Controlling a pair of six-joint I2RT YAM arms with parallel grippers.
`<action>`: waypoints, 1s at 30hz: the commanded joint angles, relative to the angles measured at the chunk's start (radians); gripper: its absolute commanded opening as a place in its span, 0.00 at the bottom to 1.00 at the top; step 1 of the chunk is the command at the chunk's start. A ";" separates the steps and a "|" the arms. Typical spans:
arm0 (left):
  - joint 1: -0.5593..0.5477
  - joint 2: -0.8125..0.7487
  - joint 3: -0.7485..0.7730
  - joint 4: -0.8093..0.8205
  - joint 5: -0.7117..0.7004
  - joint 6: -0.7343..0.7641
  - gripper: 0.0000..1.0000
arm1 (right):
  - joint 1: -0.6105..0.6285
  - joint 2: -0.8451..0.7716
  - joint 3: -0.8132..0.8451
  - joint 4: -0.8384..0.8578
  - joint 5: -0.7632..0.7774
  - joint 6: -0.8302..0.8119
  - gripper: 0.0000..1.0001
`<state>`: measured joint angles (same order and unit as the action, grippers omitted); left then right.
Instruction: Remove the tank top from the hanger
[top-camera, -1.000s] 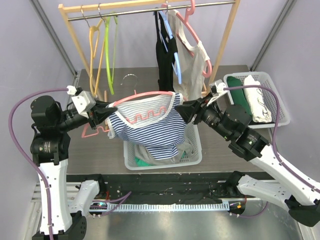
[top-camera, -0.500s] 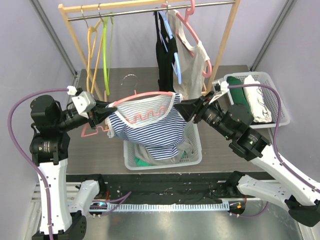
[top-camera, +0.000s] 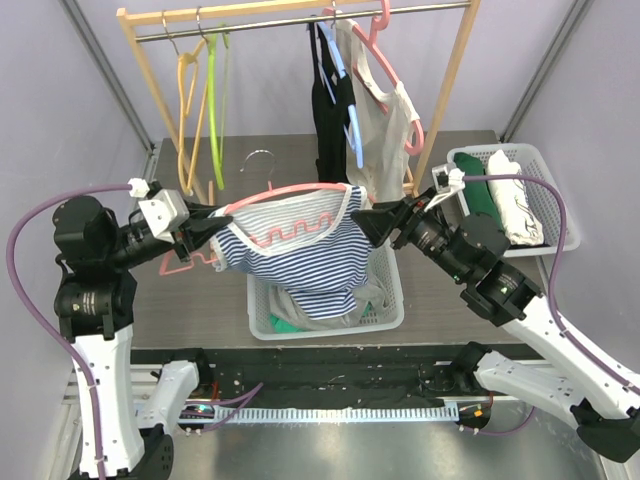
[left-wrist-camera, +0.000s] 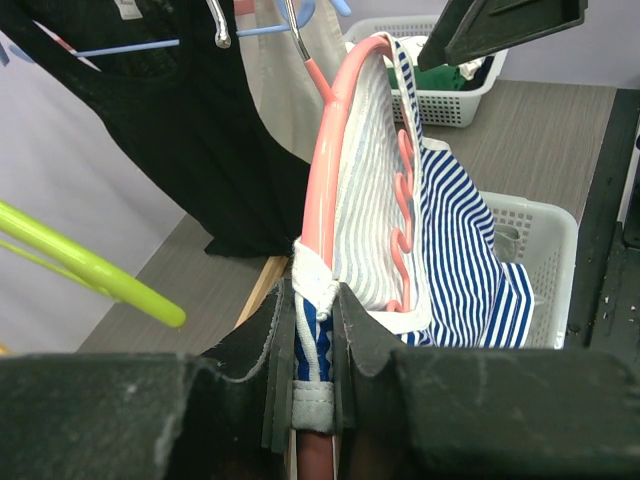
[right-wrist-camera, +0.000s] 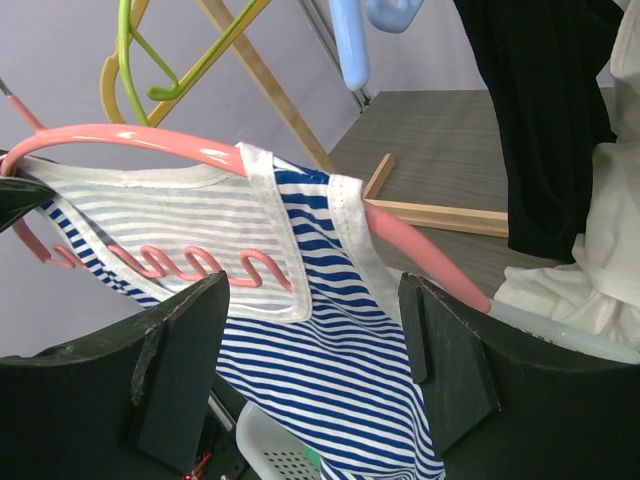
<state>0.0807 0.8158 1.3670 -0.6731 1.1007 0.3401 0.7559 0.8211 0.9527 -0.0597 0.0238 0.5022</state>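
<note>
A blue-and-white striped tank top (top-camera: 300, 258) hangs on a pink hanger (top-camera: 290, 190) held level above the table. My left gripper (top-camera: 210, 232) is shut on the hanger's left end and on the top's white-edged strap (left-wrist-camera: 312, 285). The hanger (left-wrist-camera: 335, 130) arches away from the jaws, with the tank top (left-wrist-camera: 450, 250) draped over it. My right gripper (top-camera: 377, 222) stands open at the top's right shoulder. In the right wrist view the right gripper (right-wrist-camera: 312, 300) has the striped tank top (right-wrist-camera: 330, 350) in its gap without pinching it. The hanger's (right-wrist-camera: 150, 138) right end sticks out bare past the strap.
A white basket (top-camera: 388, 310) with clothes sits under the tank top. A second basket (top-camera: 560, 215) with folded clothes stands at the right. Behind is a wooden clothes rack (top-camera: 455, 80) with a black top (top-camera: 328, 130), a cream top (top-camera: 385, 125) and bare yellow and green hangers (top-camera: 205, 100).
The right gripper has opened wider at the top's shoulder. The left gripper keeps its hold; the left arm has shifted slightly.
</note>
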 joint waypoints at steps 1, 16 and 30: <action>0.004 -0.013 0.040 0.026 0.028 -0.009 0.02 | -0.012 0.018 0.004 0.081 -0.010 0.012 0.77; 0.002 -0.026 0.012 0.026 0.037 -0.009 0.02 | -0.021 0.111 0.017 0.190 -0.120 0.055 0.60; 0.004 -0.040 -0.025 -0.042 -0.012 0.100 0.01 | -0.039 -0.006 0.090 0.097 -0.033 -0.005 0.01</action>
<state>0.0841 0.7834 1.3445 -0.6926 1.1000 0.3695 0.7242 0.9009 0.9653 0.0280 -0.0673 0.5297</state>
